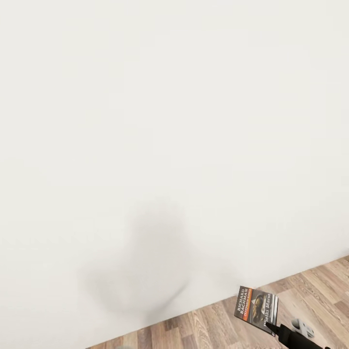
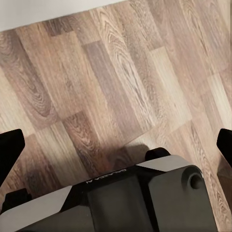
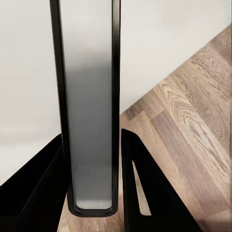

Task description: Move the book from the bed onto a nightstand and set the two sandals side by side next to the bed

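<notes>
Book (image 1: 257, 304) in right pincer (image 3: 92, 193) — arm low.

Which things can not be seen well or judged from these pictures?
- Book: in the head view its lower corner is covered by the right gripper; in the right wrist view the book runs off the picture's edge, seen edge-on, so its cover is hidden.
- Right arm: cut off by the head view's edge.
- Left gripper: both fingers run off the left wrist view's sides.
</notes>
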Controlling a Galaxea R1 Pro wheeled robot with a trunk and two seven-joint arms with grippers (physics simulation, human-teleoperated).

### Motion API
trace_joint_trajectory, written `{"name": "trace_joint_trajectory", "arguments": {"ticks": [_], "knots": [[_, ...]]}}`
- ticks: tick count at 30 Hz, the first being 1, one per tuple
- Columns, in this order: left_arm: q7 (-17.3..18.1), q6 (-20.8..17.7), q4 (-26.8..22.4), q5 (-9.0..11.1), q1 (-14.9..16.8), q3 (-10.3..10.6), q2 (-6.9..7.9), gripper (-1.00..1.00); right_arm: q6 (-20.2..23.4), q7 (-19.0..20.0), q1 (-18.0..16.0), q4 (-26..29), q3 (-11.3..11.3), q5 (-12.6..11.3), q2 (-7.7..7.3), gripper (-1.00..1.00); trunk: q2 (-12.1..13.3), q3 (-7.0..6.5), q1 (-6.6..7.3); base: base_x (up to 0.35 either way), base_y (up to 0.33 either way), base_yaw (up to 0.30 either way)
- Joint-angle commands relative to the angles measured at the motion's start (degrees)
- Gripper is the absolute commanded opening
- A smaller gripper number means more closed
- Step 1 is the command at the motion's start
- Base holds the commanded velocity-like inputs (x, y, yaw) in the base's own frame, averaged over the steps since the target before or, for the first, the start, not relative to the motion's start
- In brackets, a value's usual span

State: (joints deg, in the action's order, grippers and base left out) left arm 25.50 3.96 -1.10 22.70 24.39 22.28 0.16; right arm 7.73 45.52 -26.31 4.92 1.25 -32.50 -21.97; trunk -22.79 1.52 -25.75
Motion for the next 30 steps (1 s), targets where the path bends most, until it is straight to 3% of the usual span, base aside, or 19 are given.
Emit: {"name": "trace_joint_trajectory", "arguments": {"ticks": [1, 8, 19, 30], "knots": [[0.17, 0.26, 0.05, 0.41, 0.05, 0.49, 0.02, 1.00, 0.62, 0.18, -0.08, 0.00, 0.16, -0.37, -0.01, -1.00, -0.13, 0.13, -0.04, 0.000, 0.000, -0.226], [0.17, 0.26, 0.05, 0.41, 0.05, 0.49, 0.02, 1.00, 0.62, 0.17, -0.07, 0.00, 0.16, -0.37, -0.01, -1.00, -0.13, 0.13, -0.04, 0.052, 0.000, -0.226], [0.17, 0.26, 0.05, 0.41, 0.05, 0.49, 0.02, 1.00, 0.62, 0.12, -0.06, 0.00, 0.16, -0.37, -0.01, -1.00, -0.13, 0.13, -0.04, 0.267, 0.000, -0.226], [0.17, 0.26, 0.05, 0.41, 0.05, 0.49, 0.02, 1.00, 0.62, 0.09, -0.08, 0.00, 0.16, -0.37, -0.01, -1.00, -0.13, 0.13, -0.04, 0.037, 0.000, -0.226]]}}
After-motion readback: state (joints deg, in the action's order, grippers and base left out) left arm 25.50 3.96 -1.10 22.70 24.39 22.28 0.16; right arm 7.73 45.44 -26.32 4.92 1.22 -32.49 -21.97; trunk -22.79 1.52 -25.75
